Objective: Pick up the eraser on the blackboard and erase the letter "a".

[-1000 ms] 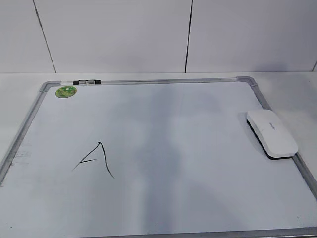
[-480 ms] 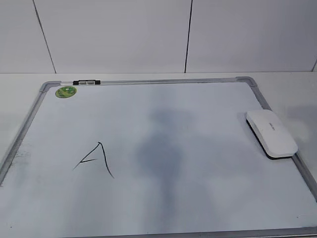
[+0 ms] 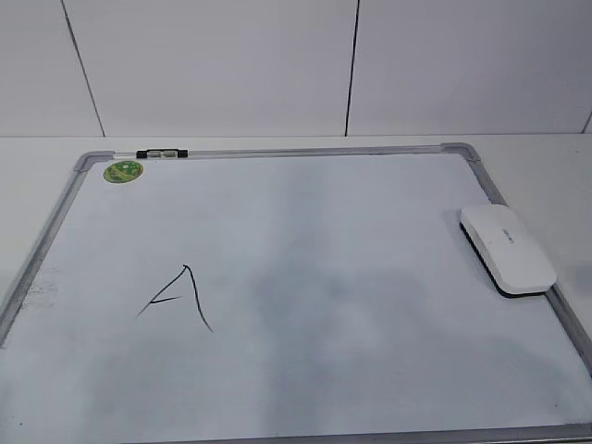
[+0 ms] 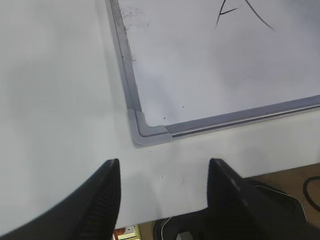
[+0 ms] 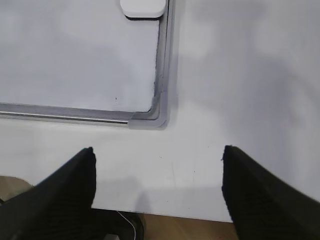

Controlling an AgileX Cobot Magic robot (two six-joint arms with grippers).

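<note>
Here the blackboard (image 3: 305, 231) lies flat on a white table (image 3: 546, 157), with a white panelled wall behind it. The eraser (image 3: 507, 249) rests at the board's right edge in the frame, and the letter (image 3: 178, 296) is at lower left. The left gripper (image 4: 162, 197) and the right gripper (image 5: 157, 192) both stand apart, over the table's near edge, holding nothing.

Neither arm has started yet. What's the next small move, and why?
Probably advance the open right gripper forward over the board's near corner toward the eraser. It lies untouched at the blackboard's right edge, straight ahead in the right wrist view.
</note>
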